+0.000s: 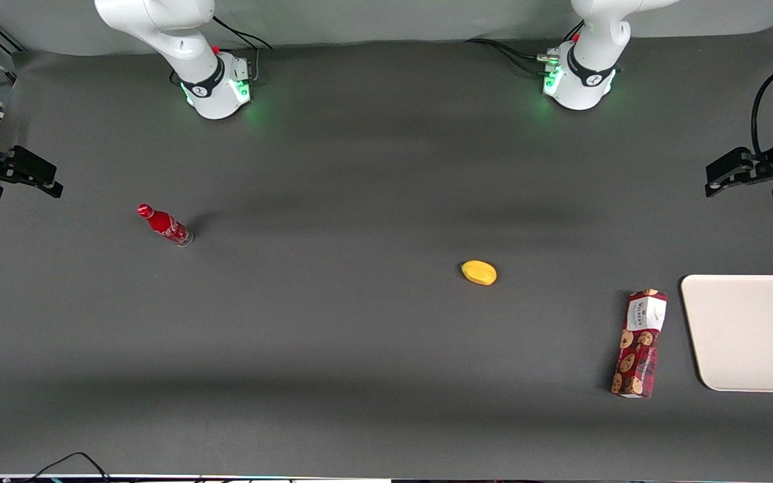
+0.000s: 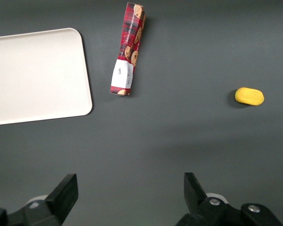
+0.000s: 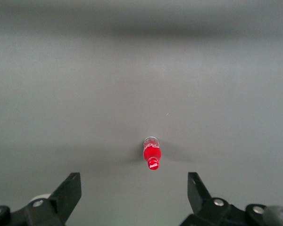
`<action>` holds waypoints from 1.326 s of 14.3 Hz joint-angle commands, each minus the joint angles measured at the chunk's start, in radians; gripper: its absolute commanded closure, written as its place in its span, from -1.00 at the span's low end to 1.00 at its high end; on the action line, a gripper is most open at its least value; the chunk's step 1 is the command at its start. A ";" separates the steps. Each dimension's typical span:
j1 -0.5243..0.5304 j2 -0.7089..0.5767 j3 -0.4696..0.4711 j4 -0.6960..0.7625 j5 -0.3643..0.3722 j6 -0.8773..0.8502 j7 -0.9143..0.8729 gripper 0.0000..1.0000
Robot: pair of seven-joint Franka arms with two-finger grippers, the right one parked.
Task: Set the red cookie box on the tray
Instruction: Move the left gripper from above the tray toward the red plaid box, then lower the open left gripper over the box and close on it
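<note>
The red cookie box lies flat on the dark table, its white-label end pointing away from the front camera. It sits close beside the tray without touching it, with a strip of bare mat between them. The pale tray has nothing on it and is cut off by the front view's edge. My left gripper hangs open above the table at the working arm's end, farther from the front camera than the tray and the box. Nothing is between its fingers.
A small yellow rounded object lies near the table's middle, farther from the front camera than the box. A small red bottle stands toward the parked arm's end.
</note>
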 commanded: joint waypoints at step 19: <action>-0.001 0.603 0.053 0.103 0.030 0.619 0.167 -1.00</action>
